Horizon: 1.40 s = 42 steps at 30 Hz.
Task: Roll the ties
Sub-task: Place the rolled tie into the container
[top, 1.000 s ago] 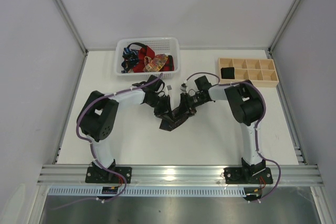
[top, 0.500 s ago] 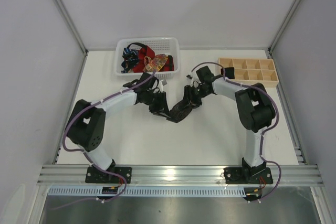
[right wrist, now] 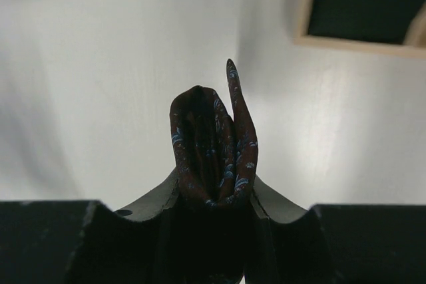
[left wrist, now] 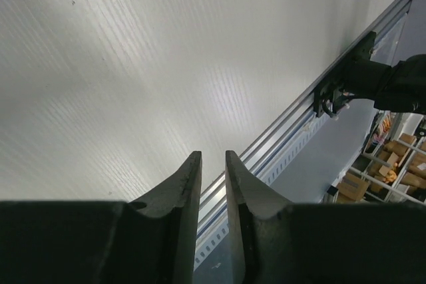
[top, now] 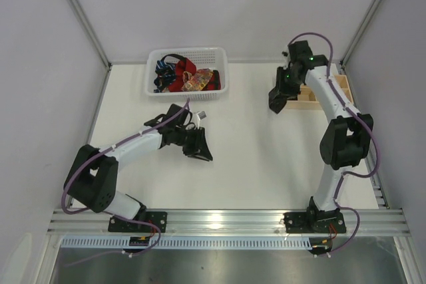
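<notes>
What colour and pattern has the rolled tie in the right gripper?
Dark brown tie with small light-blue marks, shown best by the right wrist view.

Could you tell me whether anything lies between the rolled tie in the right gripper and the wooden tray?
Nothing visible does. The right gripper is shut on the rolled dark tie, held above bare table just short of the wooden tray. The nearest compartment already looks dark inside, possibly filled.

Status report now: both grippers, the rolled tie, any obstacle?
Right gripper shut on rolled dark tie, raised beside wooden tray. Left gripper nearly closed, empty, above bare table. Other ties in basket. No obstacle seen.
</notes>
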Motion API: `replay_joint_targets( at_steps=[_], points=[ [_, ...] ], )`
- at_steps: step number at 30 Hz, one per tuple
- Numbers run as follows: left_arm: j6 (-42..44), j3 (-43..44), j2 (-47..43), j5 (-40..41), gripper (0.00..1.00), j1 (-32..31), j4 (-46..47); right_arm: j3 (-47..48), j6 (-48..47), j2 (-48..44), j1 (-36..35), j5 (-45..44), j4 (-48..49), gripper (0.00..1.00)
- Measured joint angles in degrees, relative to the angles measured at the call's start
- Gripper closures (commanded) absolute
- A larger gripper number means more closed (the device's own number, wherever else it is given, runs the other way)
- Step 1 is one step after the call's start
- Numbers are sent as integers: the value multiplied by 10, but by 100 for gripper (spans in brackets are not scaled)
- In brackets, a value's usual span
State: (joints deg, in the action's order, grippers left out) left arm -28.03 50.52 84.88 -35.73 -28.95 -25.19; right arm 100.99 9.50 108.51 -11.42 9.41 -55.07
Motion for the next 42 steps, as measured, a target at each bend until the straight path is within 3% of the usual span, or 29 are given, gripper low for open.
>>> replay_joint_targets(
  at_steps=[7, 12, 23, 26, 29, 35, 42],
  points=[
    [1, -20, -18, -20, 73, 0, 7, 163, 23, 16, 122, -31, -37, 100],
    [3, -12, -7, -20, 74, 0, 2, 174, 100, 42, 194, -10, -22, 100],
    [8, 35, 48, -16, 75, 4, -3, 178, 297, 159, 212, 38, 67, 100],
    [12, 40, 59, -15, 75, 11, -9, 228, 322, 176, 216, 41, 64, 100],
    [15, 47, 63, -15, 75, 16, -11, 276, 337, 188, 226, 43, 69, 100],
    [17, 55, 73, -16, 76, 24, -11, 273, 337, 193, 249, 72, 62, 100],
    [17, 55, 80, -21, 76, 26, -9, 273, 261, 207, 282, 151, 10, 100]
  ],
)
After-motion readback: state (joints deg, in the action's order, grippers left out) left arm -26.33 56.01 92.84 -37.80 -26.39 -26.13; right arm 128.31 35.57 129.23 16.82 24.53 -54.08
